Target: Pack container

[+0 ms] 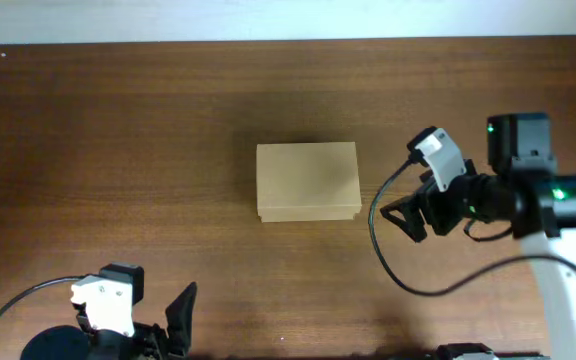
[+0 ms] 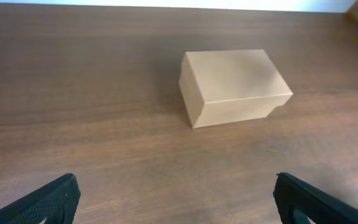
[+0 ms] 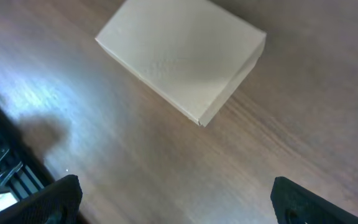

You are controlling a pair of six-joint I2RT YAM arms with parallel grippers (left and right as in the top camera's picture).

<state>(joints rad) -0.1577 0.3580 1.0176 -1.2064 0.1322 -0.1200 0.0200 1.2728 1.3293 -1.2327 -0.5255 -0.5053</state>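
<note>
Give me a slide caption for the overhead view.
Closed cardboard box on the wooden table, open right gripper beside it, open left gripper farther off.

Stock on my screens:
- Container (image 1: 307, 181): one tan cardboard box, the only box I count.
- Grippers: two, the left gripper (image 2: 176, 196) and the right gripper (image 3: 176, 190).
- Cables: two, a black cable (image 1: 378, 240) on the right side and a second cable (image 1: 8, 305) on the left.
- Table (image 1: 118, 150): one, wooden.
- Dark object (image 3: 2, 155) at the edge of the right wrist view: one, possibly rig hardware. I cannot tell.
</note>
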